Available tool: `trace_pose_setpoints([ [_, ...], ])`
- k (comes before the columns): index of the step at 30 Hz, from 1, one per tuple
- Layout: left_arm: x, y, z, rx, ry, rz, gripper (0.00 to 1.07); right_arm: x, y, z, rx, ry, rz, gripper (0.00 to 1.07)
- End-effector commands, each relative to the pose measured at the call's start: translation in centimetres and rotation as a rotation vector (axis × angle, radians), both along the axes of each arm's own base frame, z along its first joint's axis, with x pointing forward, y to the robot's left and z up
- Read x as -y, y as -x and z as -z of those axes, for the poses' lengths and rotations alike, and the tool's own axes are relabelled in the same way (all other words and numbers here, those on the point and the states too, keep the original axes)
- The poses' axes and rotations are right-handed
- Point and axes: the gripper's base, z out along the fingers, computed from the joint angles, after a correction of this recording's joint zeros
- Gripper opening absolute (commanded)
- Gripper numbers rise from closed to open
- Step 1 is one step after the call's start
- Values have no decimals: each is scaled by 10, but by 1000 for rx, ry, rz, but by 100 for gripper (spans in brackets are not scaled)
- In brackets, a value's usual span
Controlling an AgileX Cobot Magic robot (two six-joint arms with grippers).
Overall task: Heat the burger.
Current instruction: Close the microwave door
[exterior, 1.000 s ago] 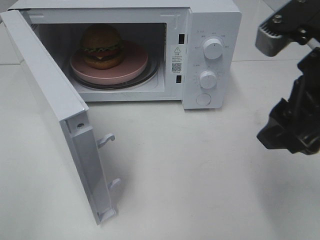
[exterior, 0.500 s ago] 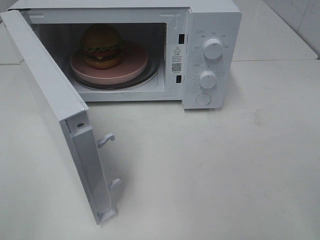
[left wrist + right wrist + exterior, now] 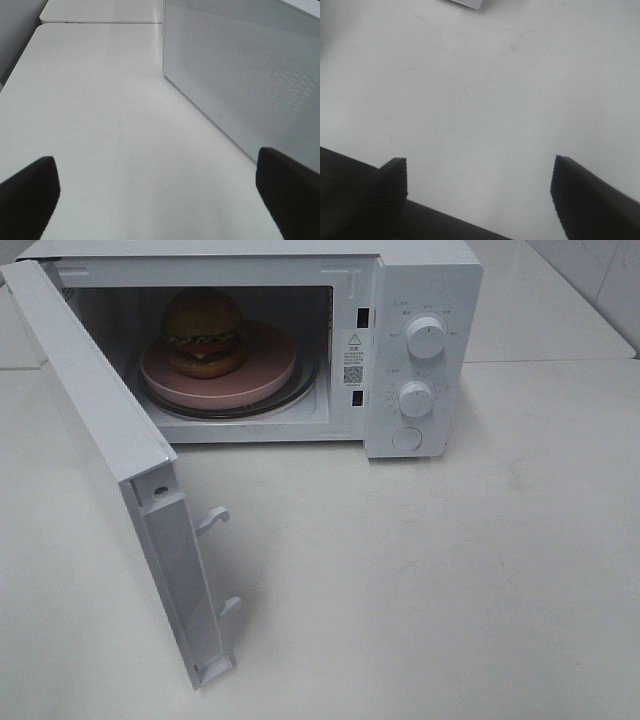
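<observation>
The burger (image 3: 204, 332) sits on a round pink plate (image 3: 262, 370) inside the white microwave (image 3: 420, 280), on its glass turntable. The microwave door (image 3: 110, 450) hangs wide open toward the front left. Neither arm shows in the exterior high view. In the left wrist view my left gripper (image 3: 159, 192) is open above bare table, with the outer face of the microwave door (image 3: 240, 75) beside it. My right gripper (image 3: 480, 185) is open over bare white table with nothing between its fingers.
Two round knobs (image 3: 427, 338) and a round button (image 3: 407, 438) are on the microwave's right panel. A table seam (image 3: 100, 23) runs behind the door. White tabletop (image 3: 420, 580) stretches in front of the microwave.
The right arm, seen at the right edge a second ago, has left the exterior high view. The burger, plate and door have not moved.
</observation>
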Motion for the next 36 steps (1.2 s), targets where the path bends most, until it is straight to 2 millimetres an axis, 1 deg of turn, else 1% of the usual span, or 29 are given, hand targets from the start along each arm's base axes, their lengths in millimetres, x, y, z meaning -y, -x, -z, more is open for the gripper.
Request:
trace_pose_setpoints([
  [1,1,1,0,1,11,-2,100,3,9,11,50,-54,46,76],
  [2,1,1,0,1,11,-2,100,3,9,11,50,-54,46,76],
  [4,1,1,0,1,11,-2,100,6,20,23,91,-80,88,76],
  [6,1,1,0,1,11,-2,100,7,23,26,105,-83,97,76],
  [7,1,1,0,1,11,-2,100,8,28,35,126,-87,121,76],
  [10,1,1,0,1,11,-2,100,9,30,39,130,-88,131,76],
  [12,1,1,0,1,11,-2,100,10,36,48,155,-101,156,76],
  [13,1,1,0,1,11,-2,100,10,36,48,155,-101,156,76],
  [15,1,1,0,1,11,-2,100,11,45,50,235,-124,174,76],
  [22,1,1,0,1,11,-2,100,12,57,50,316,-134,212,76],
  [23,1,1,0,1,11,-2,100,12,62,50,351,-137,225,76],
  [25,1,1,0,1,11,-2,100,12,65,50,371,-140,230,76],
  [36,1,1,0,1,10,-2,100,12,66,50,377,-139,238,75],
])
